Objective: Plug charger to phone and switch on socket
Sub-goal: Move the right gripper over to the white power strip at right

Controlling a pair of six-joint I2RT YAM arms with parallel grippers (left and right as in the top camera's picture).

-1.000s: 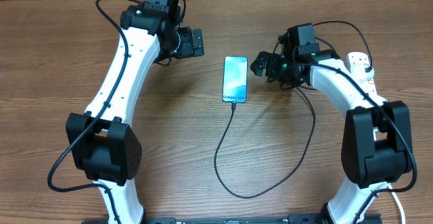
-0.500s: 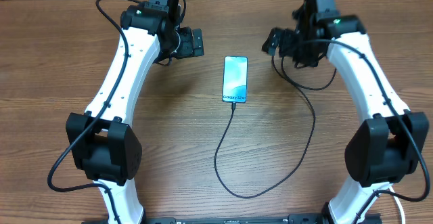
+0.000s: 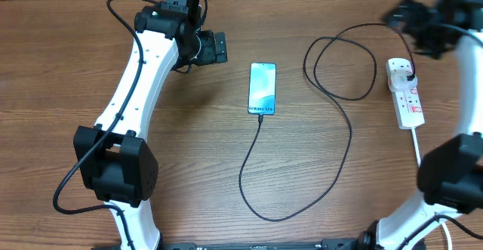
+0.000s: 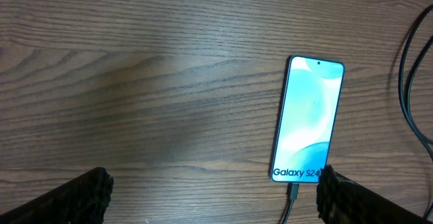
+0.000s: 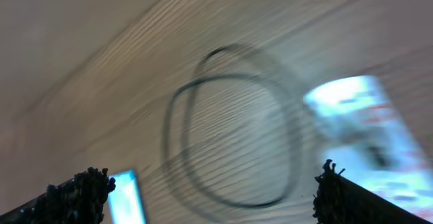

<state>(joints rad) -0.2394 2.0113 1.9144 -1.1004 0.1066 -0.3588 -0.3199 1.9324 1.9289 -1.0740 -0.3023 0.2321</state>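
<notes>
The phone [image 3: 262, 88] lies flat mid-table with its light blue screen lit; it also shows in the left wrist view [image 4: 308, 119]. The black charger cable [image 3: 260, 174] has its tip in the phone's near end [image 4: 292, 193]. It loops forward, then back to a white plug [image 3: 407, 74] sitting in the white socket strip [image 3: 407, 103] at the right. My left gripper [image 3: 215, 47] hovers open and empty left of the phone [image 4: 213, 197]. My right gripper [image 3: 404, 12] is open and empty, high above the far right. Its blurred view [image 5: 210, 197] shows the cable loop [image 5: 230, 143] and the strip [image 5: 365, 136].
The strip's white cord [image 3: 417, 140] runs toward the near right edge. The cable's far loop [image 3: 339, 61] lies between the phone and the strip. A pale wall borders the table's far edge.
My right arm swung from beside the phone up and away to the far right corner, uncovering the strip with the plug in it. The left arm has not moved.
</notes>
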